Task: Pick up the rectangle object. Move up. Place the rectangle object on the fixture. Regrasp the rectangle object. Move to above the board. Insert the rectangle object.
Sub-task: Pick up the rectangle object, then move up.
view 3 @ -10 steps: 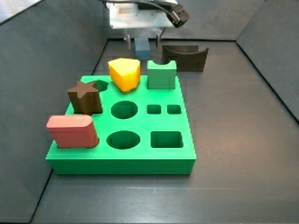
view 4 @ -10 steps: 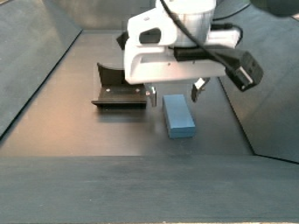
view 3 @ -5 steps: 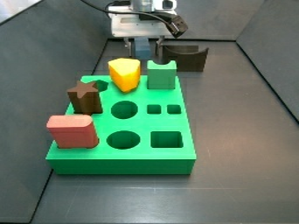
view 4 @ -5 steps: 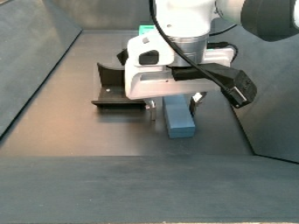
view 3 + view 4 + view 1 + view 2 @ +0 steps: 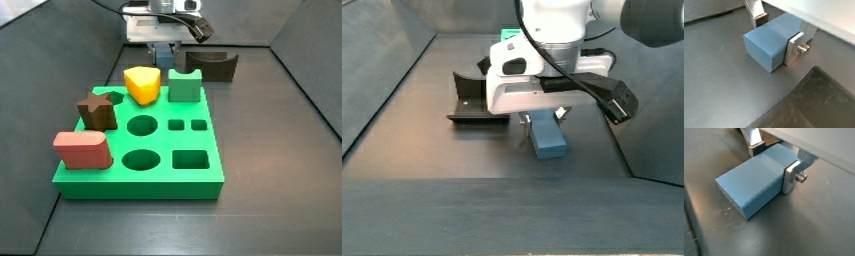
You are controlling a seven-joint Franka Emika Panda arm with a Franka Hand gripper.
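gripper point(image 5: 779, 31) is down at the floor, fingers point(image 5: 793, 176) straddling the rectangle object point(image 5: 756, 184) across its short width, one silver plate on each long side face. Block lies flat on the floor, long axis running out from between the fingers toward the cameras in both wrist views, so the grip sits near one end, not mid-length. Plates look flush with the faces, but can't tell if they're clamped or just touching. fixture point(image 5: 477, 102) stands just beside the fingers on the far side from the block's free end. Pick step, judging by this: close and lift
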